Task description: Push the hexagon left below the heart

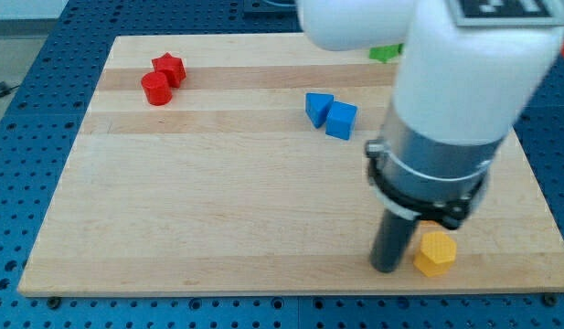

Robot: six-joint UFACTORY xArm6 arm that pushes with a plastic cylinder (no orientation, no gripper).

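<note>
Wooden counter filling most of the view. White and grey arm looming over the view's right. No gripper here: just a dark rod, my tip down near the view's bottom edge, immediately left of the yellow hexagon, not quite touching. Blue triangle against blue cube mid-counter. Red star touching red cylinder at top left. Green block partly hidden at top. Heart not visible.

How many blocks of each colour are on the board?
Red: 2, a star and a round one
Blue: 2
Green: 1, partly hidden
Yellow/orange: 2, the hexagon, just right of my tip, and one mostly hidden behind the arm
Total: 7
</note>
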